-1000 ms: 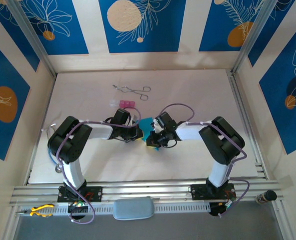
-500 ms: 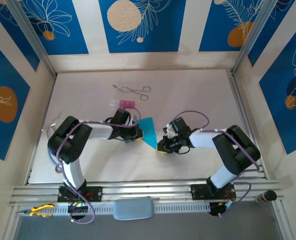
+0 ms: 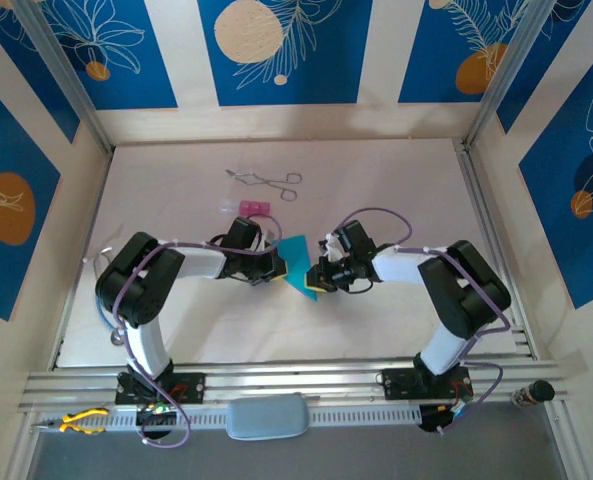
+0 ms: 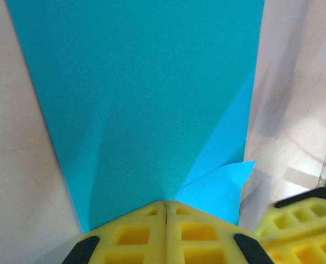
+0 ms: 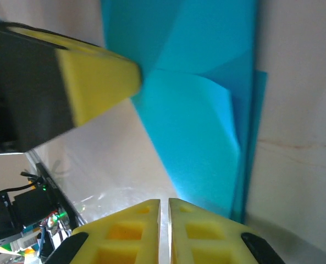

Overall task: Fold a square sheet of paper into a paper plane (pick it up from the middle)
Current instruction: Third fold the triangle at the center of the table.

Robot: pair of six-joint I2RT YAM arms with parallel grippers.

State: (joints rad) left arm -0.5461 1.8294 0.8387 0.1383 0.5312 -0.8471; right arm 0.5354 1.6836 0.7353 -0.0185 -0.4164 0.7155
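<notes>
Our left gripper [image 4: 165,204] is clamped on the folded paper [image 4: 152,99] over the middle of the table [image 3: 176,320]. Our right gripper [image 5: 164,202], nearly closed, perhaps misses it. A tug could tear it.

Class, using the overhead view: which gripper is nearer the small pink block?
Left. The left gripper sits just on the near side of the pink block, pinching the blue paper; the right gripper lies farther off, beyond the paper.

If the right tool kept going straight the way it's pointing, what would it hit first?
Probably the folded cyan-blue paper, directly ahead of the right tool and seemingly very close. The left tool grips that paper farther on.
</notes>
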